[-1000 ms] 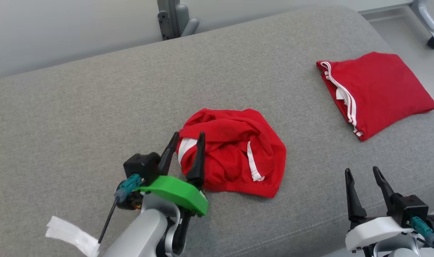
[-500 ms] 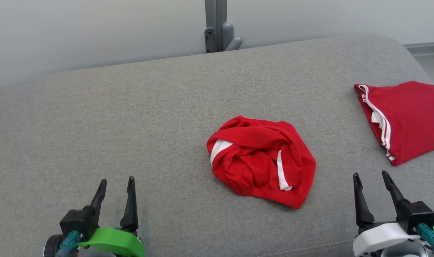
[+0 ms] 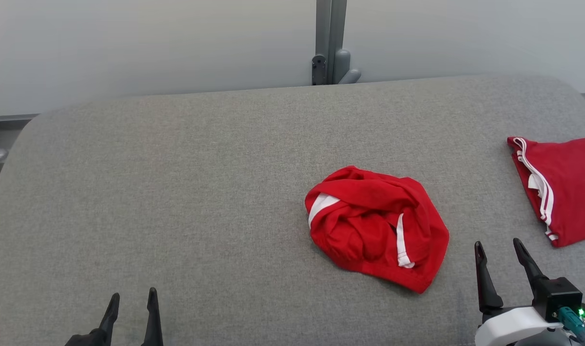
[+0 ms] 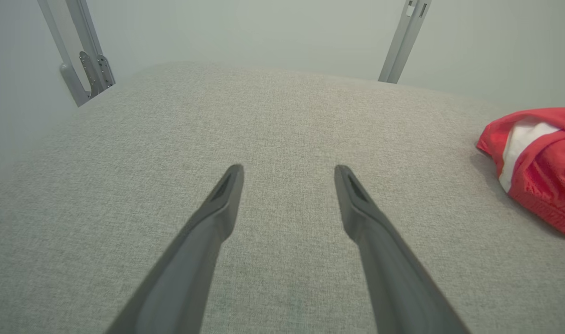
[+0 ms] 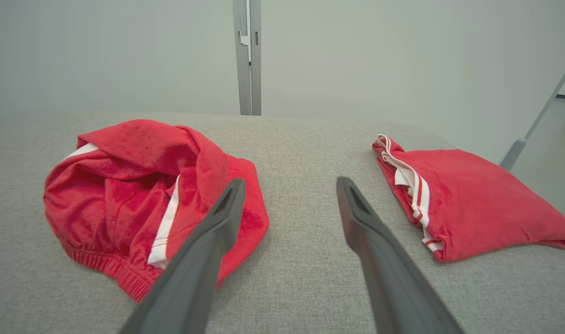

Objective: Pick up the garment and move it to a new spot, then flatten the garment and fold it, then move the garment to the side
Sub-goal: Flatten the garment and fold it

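Since a second earlier the left end effector [image 3: 133, 294] had pulled away from the left edge of the crumpled red garment [image 3: 376, 226], where its fingers had stood about the cloth. The head camera had swung too, so the whole scene sat further right in the frame.

In the lower left of the head view that end effector stood released, fingers spread over the bare grey worktop [image 3: 177, 192] and holding nothing. The crumpled red garment lay right of centre, bunched up with white bands showing, well apart from it. In the lower right the right end effector [image 3: 497, 242] was likewise spread and empty, near the garment's lower right edge. At the right edge lay a second red garment [image 3: 566, 187], already folded.

Flattening looked not yet begun. As I judged it, a pinch into the bunch would likely catch several layers, so the cloth would lift as a lump rather than open. A wide sweep rightward could also drag the folded piece askew.
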Available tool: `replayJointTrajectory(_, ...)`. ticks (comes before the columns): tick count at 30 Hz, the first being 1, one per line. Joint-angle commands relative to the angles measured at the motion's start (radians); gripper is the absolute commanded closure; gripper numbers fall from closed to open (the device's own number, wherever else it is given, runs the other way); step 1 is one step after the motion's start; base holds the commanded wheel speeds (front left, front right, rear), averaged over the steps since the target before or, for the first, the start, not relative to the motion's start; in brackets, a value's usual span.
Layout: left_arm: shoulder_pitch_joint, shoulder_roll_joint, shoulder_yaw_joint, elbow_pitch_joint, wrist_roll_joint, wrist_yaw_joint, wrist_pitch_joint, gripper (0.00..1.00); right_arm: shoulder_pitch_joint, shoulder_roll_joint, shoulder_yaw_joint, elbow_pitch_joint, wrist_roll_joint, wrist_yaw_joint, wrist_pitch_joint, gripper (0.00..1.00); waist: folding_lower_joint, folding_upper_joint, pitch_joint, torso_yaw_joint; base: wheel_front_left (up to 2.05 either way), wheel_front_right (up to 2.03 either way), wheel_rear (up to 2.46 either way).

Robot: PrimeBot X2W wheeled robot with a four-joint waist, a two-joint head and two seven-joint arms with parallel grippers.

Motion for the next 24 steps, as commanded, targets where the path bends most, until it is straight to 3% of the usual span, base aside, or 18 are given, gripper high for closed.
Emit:
replayJointTrajectory(1,0.015,-0.002,0.008,0.003,0.011,-0.004,0.0,0.0,0.01,-0.003,0.001,0.003,-0.004,-0.002,-0.003,0.0,0.0,0.0079,-0.003,0.002,0.0,0.0,0.0)
replayJointTrajectory(10,0.016,-0.055,0.088,0.018,0.064,-0.057,0.0,0.0,0.003,-0.003,0.02,0.014,-0.006,-0.002,-0.003,0.0,0.0,0.0079,-0.014,-0.006,0.0,0.0,0.0)
replayJointTrajectory(24,0.007,-0.084,0.139,0.032,0.099,-0.091,0.0,0.0,0.014,-0.002,0.023,0.012,-0.008,-0.002,-0.003,0.0,0.0,0.0079,-0.023,-0.018,0.0,0.0,0.0)
